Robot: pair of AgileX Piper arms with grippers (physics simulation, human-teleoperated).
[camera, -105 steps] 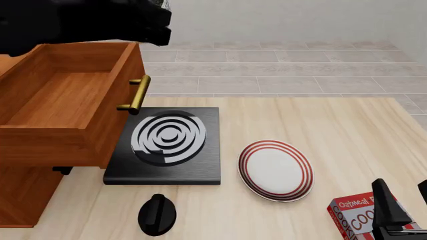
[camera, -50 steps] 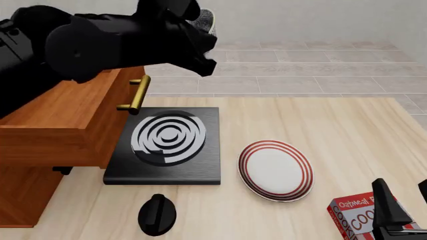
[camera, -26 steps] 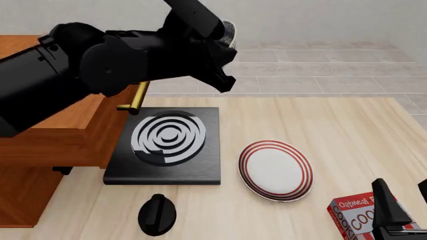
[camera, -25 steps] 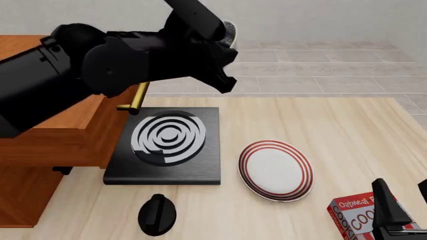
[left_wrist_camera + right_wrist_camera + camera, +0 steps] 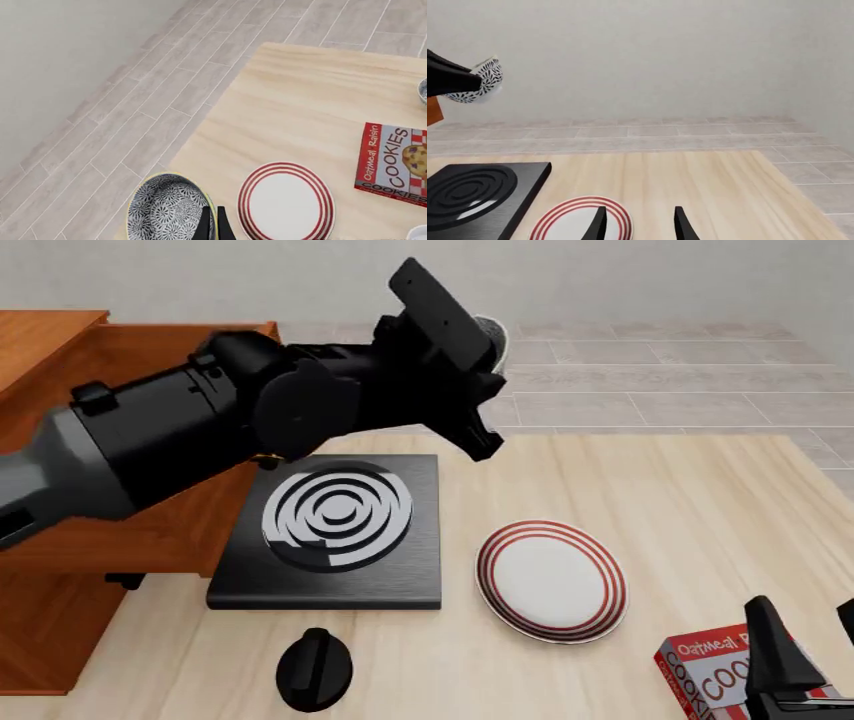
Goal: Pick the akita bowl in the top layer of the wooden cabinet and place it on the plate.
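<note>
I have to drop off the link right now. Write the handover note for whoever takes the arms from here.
Left gripper: shut on the rim of the akita bowl, held in the air, well above the table.
Right gripper: open, holding nothing, low at the near right by the cookie box.
Plate: bare, on the table right of the black slab.
Top layer of the wooden cabinet: pulled out, mostly hidden by the left arm.
Done: bowl is out of the drawer.
Left: carry it right and toward the near edge until it is over the plate, lower, release.
</note>
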